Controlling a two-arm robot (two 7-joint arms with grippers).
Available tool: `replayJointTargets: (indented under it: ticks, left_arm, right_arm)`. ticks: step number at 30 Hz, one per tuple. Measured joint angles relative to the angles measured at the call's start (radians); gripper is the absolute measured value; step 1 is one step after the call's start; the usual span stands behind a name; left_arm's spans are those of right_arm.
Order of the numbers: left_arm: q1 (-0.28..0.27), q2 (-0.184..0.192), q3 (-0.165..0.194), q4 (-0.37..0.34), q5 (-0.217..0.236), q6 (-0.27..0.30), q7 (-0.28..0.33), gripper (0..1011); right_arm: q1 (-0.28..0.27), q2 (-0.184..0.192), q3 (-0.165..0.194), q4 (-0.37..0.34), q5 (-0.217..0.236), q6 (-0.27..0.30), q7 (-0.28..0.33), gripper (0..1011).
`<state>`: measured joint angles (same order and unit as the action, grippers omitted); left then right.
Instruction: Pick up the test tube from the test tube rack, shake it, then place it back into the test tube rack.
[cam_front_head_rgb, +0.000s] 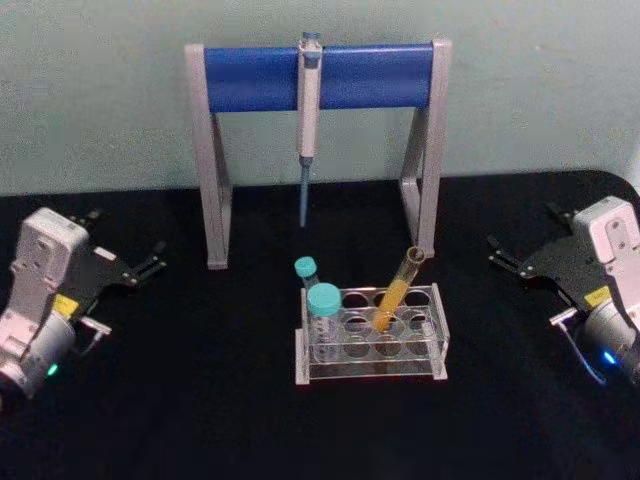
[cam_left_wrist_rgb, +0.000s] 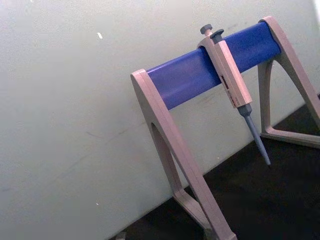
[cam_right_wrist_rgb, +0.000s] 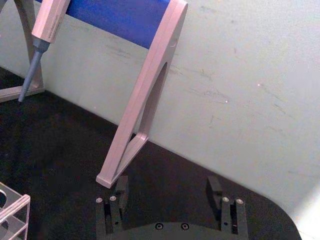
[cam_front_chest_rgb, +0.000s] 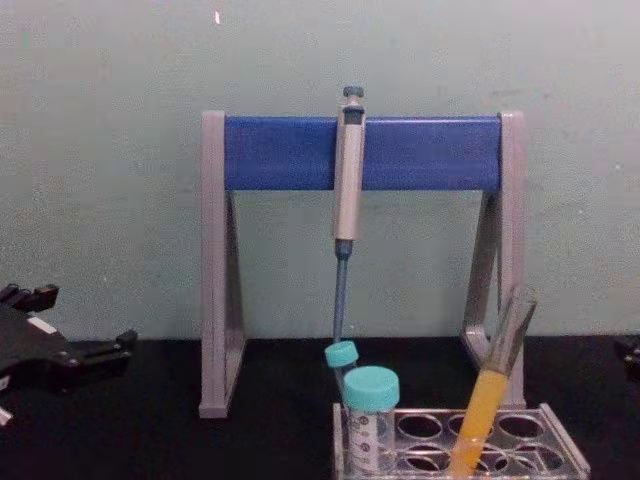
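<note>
We see both arms low at the sides of the head view, the left gripper (cam_front_head_rgb: 125, 240) at the left edge and the right gripper (cam_front_head_rgb: 525, 235) at the right edge. Each angles in toward the centre with its fingers spread wide and nothing between them. The test tube (cam_front_head_rgb: 394, 291) stands in the test tube rack (cam_front_head_rgb: 372, 374) at lower centre, leaning toward the upper right, with orange-yellow liquid in its lower part. Two teal-capped tubes (cam_front_head_rgb: 322, 300) occupy the rack's left end. Behind, a pipette (cam_front_head_rgb: 308, 95) hangs from the pipette stand (cam_front_head_rgb: 250, 78). The chest view gives us the tube's tilt from the side, at lower right. The right wrist view shows that gripper's black fingers (cam_right_wrist_rgb: 120, 190) well apart.
</note>
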<state>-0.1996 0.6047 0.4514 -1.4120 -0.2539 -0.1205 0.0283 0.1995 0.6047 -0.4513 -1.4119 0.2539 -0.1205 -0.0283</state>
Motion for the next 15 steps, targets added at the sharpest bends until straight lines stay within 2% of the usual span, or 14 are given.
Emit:
replayJointTargets:
  ticks: [15]
  left_arm:
    - [0.000, 0.000, 0.000, 0.000, 0.000, 0.000, 0.000, 1001]
  right_arm:
    - [0.000, 0.000, 0.000, 0.000, 0.000, 0.000, 0.000, 1000]
